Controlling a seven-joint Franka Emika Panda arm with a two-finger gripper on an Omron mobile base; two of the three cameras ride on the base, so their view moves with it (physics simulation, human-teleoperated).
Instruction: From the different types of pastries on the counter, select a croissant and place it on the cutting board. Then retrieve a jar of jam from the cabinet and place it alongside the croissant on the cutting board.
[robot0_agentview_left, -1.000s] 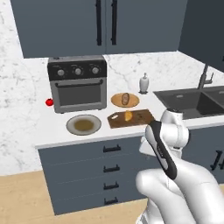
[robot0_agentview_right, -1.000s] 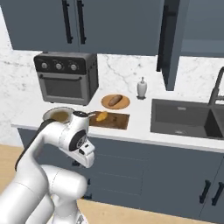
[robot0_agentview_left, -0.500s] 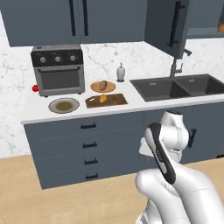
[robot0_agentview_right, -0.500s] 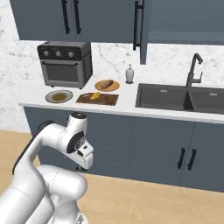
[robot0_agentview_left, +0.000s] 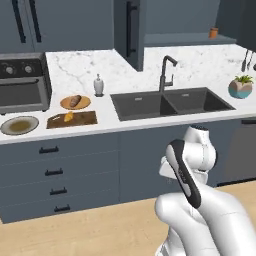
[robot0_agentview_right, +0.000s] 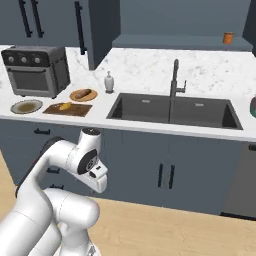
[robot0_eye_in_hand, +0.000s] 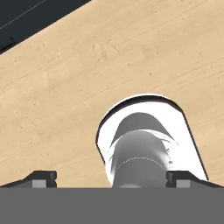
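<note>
Croissant lies on the cutting board; hand view shows tool spread apart, empty, over floor.

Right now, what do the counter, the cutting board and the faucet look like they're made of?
Counter: plain white and smooth, looks like solid surface or laminate.
Cutting board: brown and matte, probably wood, though the grain is too small to tell.
Faucet: dark and slim with a dull sheen, likely black-coated metal.

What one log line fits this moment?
croissant on board | jam: not fetched | fingers open, empty, over floor | arm tucked
</note>
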